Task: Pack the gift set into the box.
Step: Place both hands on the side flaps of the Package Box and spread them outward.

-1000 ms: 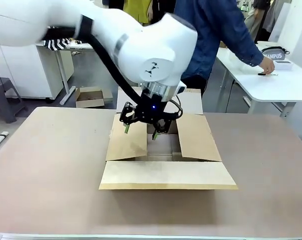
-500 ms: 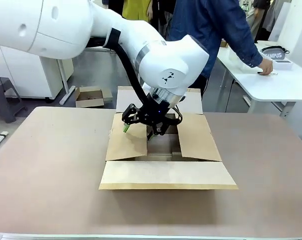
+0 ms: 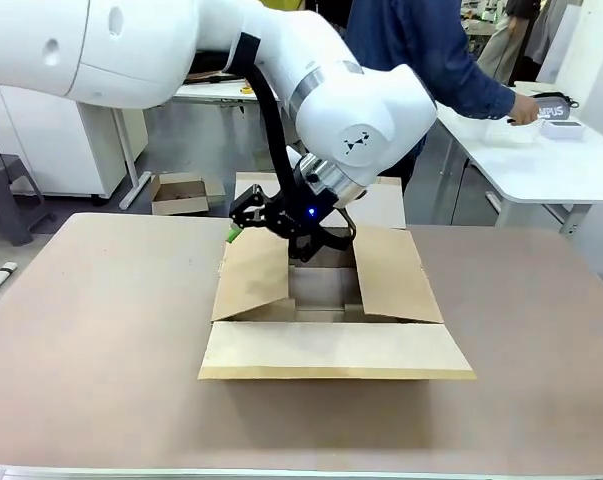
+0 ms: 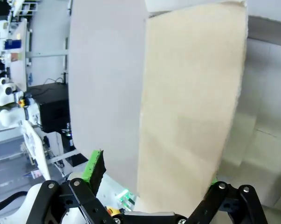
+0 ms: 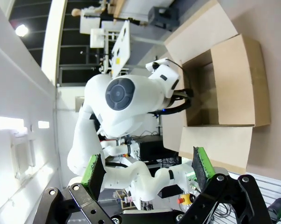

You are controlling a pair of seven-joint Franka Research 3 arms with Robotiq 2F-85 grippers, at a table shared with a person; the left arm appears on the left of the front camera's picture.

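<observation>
Left claw (image 3: 271,232), jaws spread, straddles the left flap (image 3: 251,278) of the box (image 3: 331,345) and grips nothing; the wrist view shows the flap (image 4: 191,112) between its green pads (image 4: 94,166). The box stands mid-bench (image 3: 101,330) with front and back flaps out, side flaps folded inward. Right claw (image 5: 147,169), jaws parted and empty, hangs well apart from the box (image 5: 233,88). At far right, the person's hand (image 3: 524,108) rests beside the gift set (image 3: 553,116) on a white side table (image 3: 551,165).

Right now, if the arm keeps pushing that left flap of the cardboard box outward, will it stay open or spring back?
The left flap looks like thin corrugated board hinged on a crease, so it probably bends easily but may spring back partway. The box seems empty and light, so a hard push from the left gripper could slide it across the table.
</observation>
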